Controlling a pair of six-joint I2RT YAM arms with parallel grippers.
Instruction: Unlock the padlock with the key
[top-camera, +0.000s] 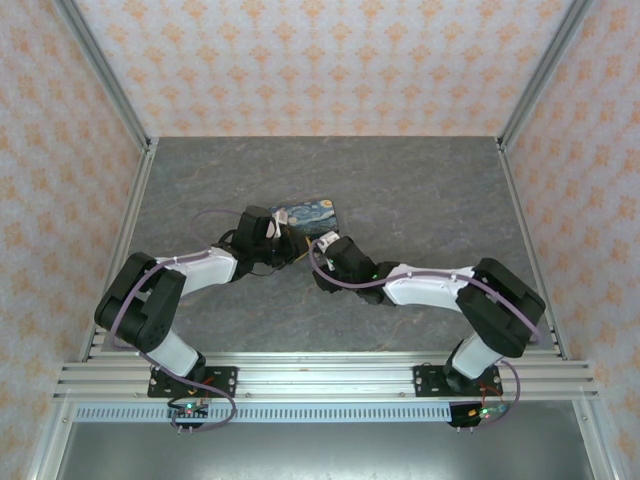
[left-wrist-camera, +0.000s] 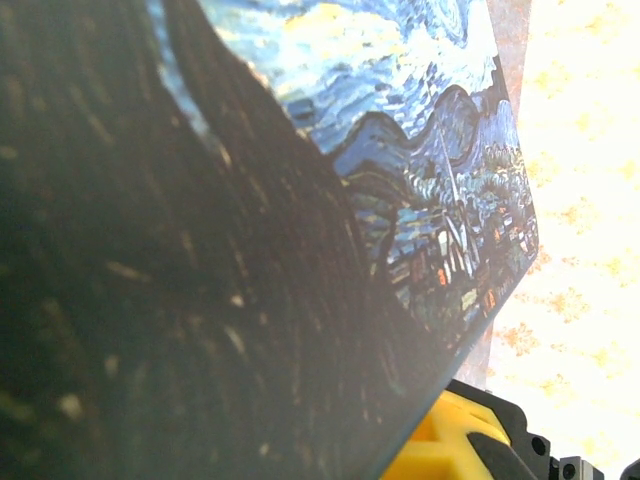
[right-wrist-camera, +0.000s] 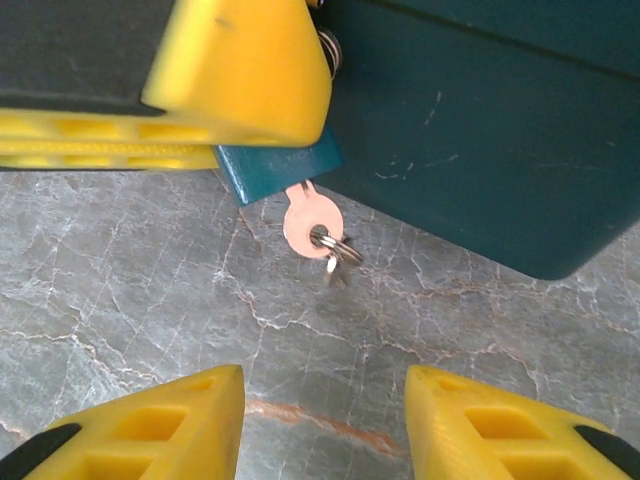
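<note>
Right wrist: key (right-wrist-camera: 280, 172) in padlock (right-wrist-camera: 480, 130) (claw (right-wrist-camera: 325, 400) parted).

Left pincer (top-camera: 288, 238) clamped tight; right pincer (right-wrist-camera: 325, 400) gapes, fingers apart.

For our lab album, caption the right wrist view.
Open right end effector hovers above table, facing teal padlock and key.
</note>
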